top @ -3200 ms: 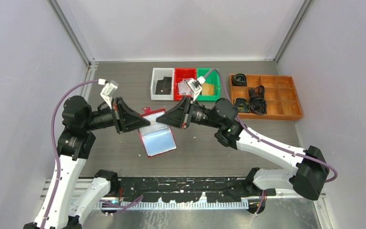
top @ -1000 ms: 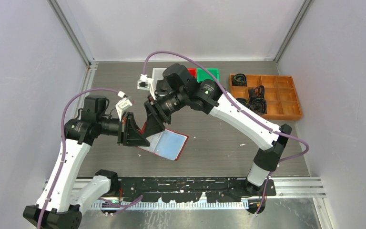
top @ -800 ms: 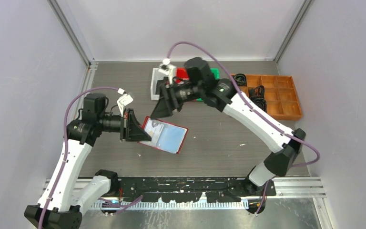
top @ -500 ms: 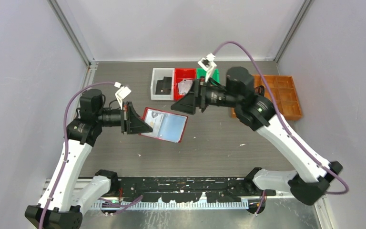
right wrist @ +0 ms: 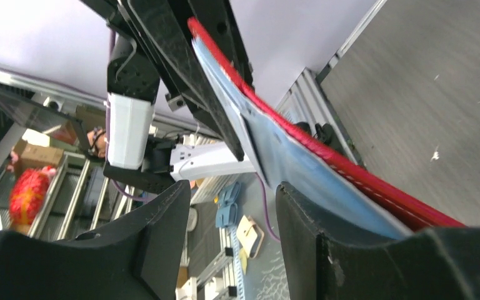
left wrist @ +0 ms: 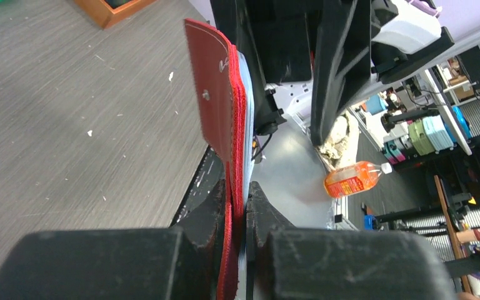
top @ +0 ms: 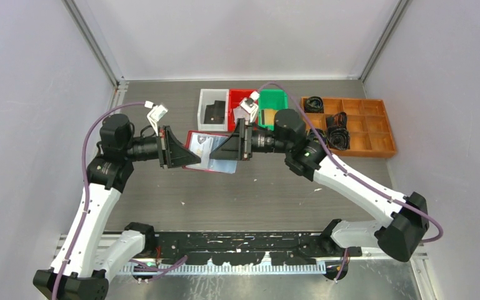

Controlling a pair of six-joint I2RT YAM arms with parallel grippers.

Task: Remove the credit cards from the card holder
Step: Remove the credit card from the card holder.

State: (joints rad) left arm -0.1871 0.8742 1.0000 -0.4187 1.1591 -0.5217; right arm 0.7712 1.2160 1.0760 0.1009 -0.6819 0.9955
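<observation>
From above, my left gripper [top: 186, 157] and right gripper [top: 219, 154] meet at the open card holder [top: 224, 165], which is lifted off the table [top: 269, 194]. A pale credit card [top: 201, 145] shows in one page. At my left wrist, the fingers are pinched tight on the holder's edge, its red cover facing the table. At my right wrist, the jaws are spread wide, with the blue-grey page just ahead; whether a finger touches it I cannot tell
</observation>
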